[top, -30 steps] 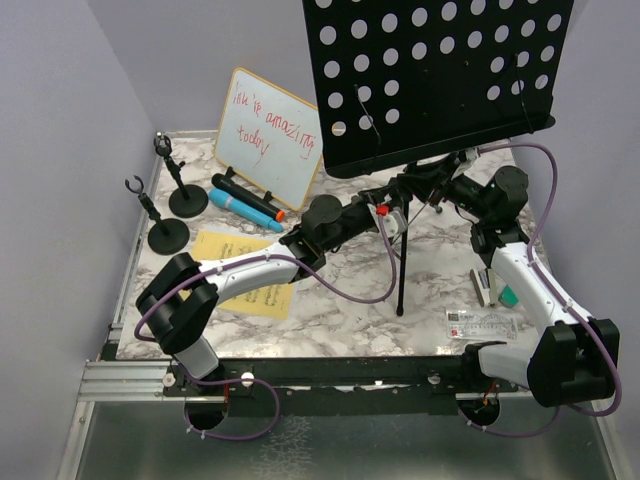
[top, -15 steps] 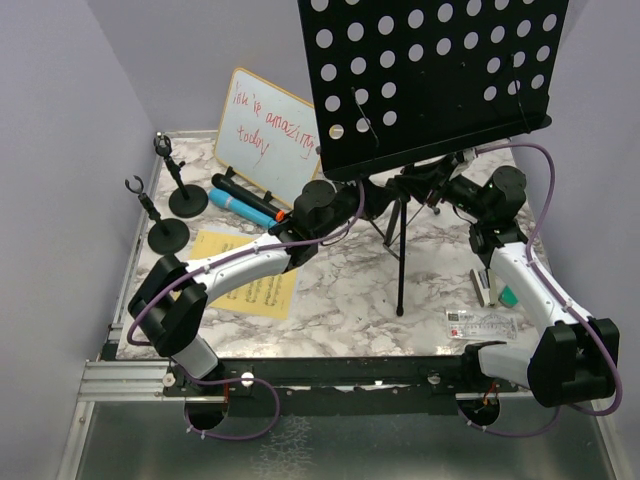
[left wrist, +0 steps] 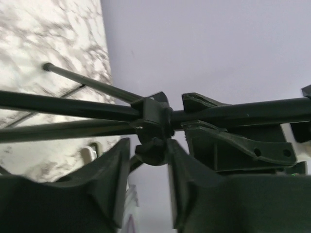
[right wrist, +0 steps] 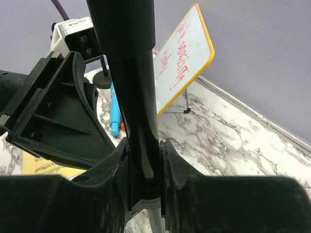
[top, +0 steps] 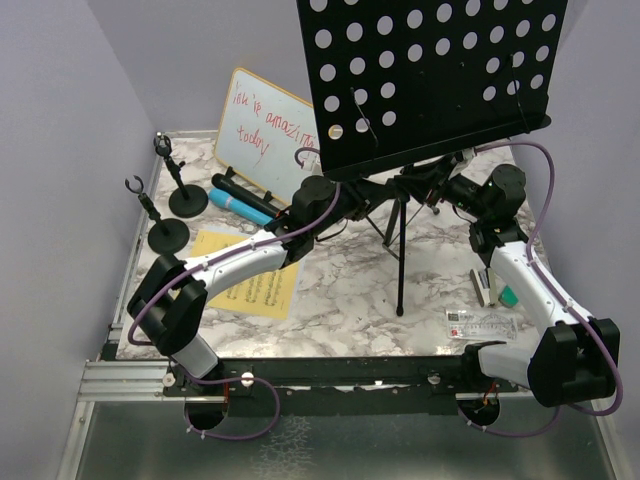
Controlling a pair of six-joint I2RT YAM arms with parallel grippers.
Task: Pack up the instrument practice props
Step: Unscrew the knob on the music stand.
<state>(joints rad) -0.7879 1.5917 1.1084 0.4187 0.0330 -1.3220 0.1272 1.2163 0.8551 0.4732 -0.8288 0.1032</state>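
The tall black perforated music desk (top: 430, 70) stands on its tripod at the back of the table. My right gripper (top: 440, 185) (right wrist: 143, 160) is shut on the stand's shiny black pole (right wrist: 133, 87) just under the desk. My left gripper (top: 352, 192) (left wrist: 148, 155) reaches in from the left, its jaws open around a small black knob (left wrist: 151, 149) at the collar where the tripod rods meet. A black microphone (top: 245, 192) and a blue microphone (top: 238, 207) lie at the back left. Beside them stand two mic holders (top: 187, 200) (top: 167, 235). Yellow sheet music (top: 240, 270) lies under my left arm.
A wood-framed whiteboard (top: 265, 135) with red writing leans at the back left. A small stapler (top: 487, 287) and a clear ruler (top: 480, 322) lie at the front right. One tripod leg (top: 400, 260) reaches down to the middle of the marble table (top: 340, 300).
My left gripper has turned at the collar under the desk. The desk shifted slightly left. My right gripper has kept its grip.
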